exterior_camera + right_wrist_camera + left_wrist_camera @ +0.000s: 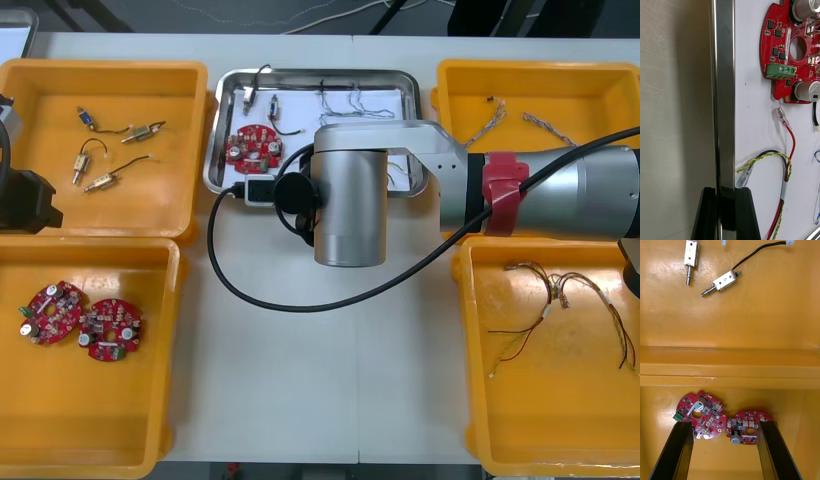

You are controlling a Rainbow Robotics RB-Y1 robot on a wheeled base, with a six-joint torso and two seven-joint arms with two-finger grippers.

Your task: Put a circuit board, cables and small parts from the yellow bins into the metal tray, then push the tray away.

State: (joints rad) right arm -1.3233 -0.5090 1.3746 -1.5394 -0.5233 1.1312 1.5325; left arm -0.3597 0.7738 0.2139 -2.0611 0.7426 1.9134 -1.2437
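- While the right gripper [726, 213] pinches the metal tray [724, 93] narrowly by its rim, the circuit board [788, 52] and cables [792, 137] lie just beyond its fingers.
- The tray looks stiff, light and probably slippery, so push at the rim.
- The left gripper [724, 453], wide, hangs above spare boards [702, 416].

Left gripper [725, 424] spread; right gripper [725, 192] clamped.

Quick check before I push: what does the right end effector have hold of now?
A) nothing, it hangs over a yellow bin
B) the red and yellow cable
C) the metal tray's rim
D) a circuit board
C: in the right wrist view the right end effector has one finger on each side of the rim of the metal tray, while the circuit board and the red and yellow cable lie loose inside it.
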